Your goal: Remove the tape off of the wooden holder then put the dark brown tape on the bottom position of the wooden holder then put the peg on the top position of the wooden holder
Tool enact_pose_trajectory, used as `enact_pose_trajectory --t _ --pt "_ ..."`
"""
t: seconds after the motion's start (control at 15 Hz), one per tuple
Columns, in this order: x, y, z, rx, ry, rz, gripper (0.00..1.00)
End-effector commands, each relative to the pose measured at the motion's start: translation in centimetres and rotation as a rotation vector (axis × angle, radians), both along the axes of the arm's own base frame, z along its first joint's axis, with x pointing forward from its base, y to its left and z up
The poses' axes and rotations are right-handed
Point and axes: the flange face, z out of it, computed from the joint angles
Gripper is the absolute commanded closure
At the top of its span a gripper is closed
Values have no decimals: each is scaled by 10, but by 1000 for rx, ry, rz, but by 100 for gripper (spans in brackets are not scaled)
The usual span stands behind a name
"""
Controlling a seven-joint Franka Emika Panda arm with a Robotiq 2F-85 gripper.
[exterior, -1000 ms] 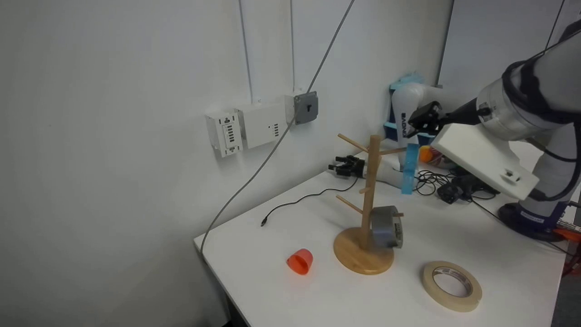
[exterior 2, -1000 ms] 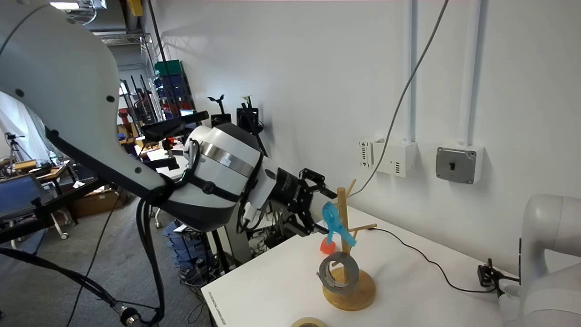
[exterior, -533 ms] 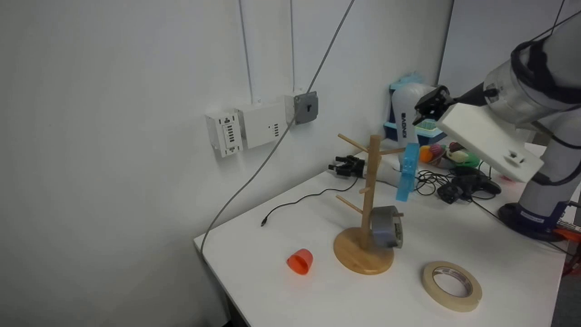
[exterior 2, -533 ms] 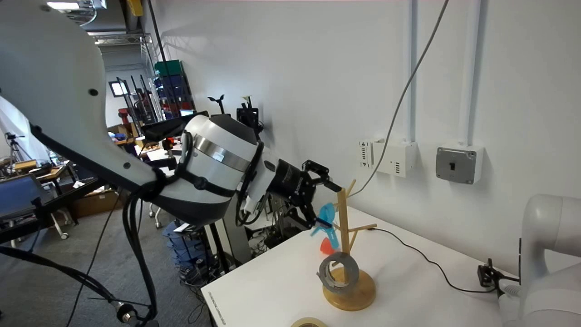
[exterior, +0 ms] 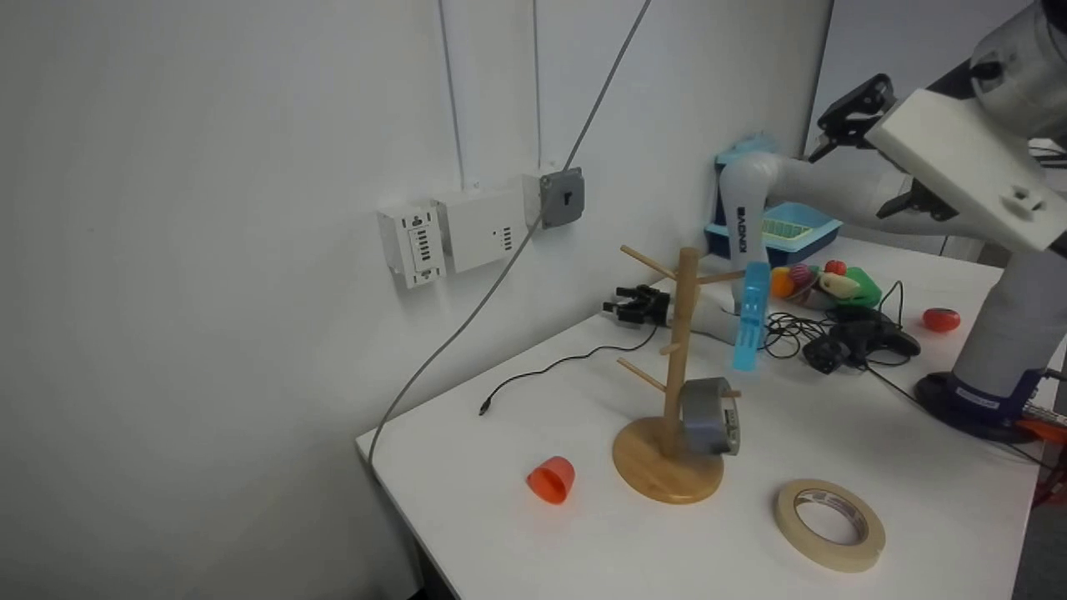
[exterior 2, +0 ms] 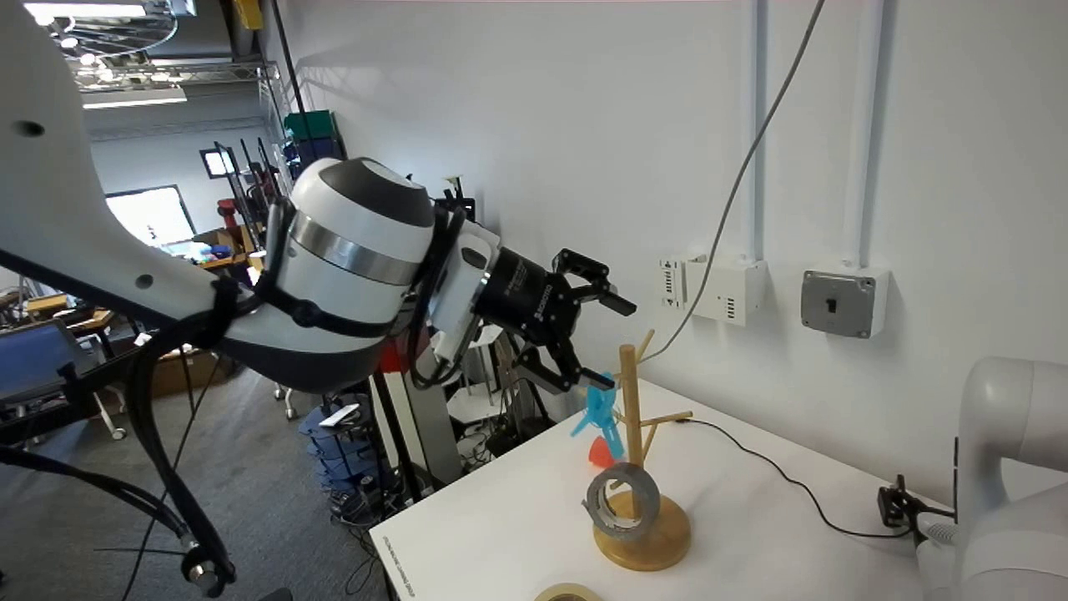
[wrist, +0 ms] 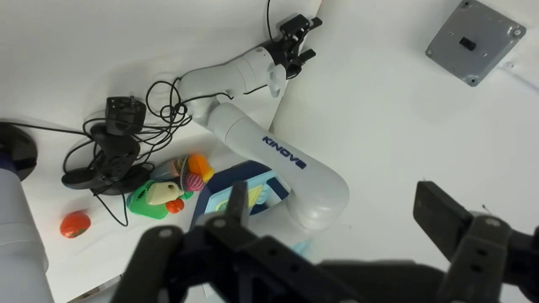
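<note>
Black two-finger gripper [exterior 2: 608, 341] is spread wide & holds nothing, per the wrist view. Light blue plastic clip-like peg [exterior: 752, 317] is below & ahead of the hand, apart from it, seemingly hung on a top arm of the light-wood tree-like holder [exterior: 682, 325]. Thick dark grey tape roll [exterior: 704, 417] (prob. the "dark brown" one) is farther below the hand, w/ a low arm of the holder through its centre; flat pale beige tape ring [exterior: 821, 552] lies off the holder on the white table [exterior: 633, 550], well below the hand. All 3 steps look done, IMO. If the peg needs reseating: prob. v. light, stiff & a bit slick, maybe springy; hard to break but easy to knock off, so pinch it mid-body across its flat sides, low force. Roll is prob. heavier & firm; take it by the rim. Beige ring likely light, firm; pinch across the ring wall, one finger in the hole.
</note>
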Motion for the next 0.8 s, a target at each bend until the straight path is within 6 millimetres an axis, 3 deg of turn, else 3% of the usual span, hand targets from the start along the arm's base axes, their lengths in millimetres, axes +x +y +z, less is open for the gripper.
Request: enact_pose_trajectory --t 0.0,0.27,0.73 --pt "-25 -18 27 20 -21 -49 0" --pt "-35 -25 40 84 -28 -104 0" --pt "-45 -26 44 172 45 -125 0"
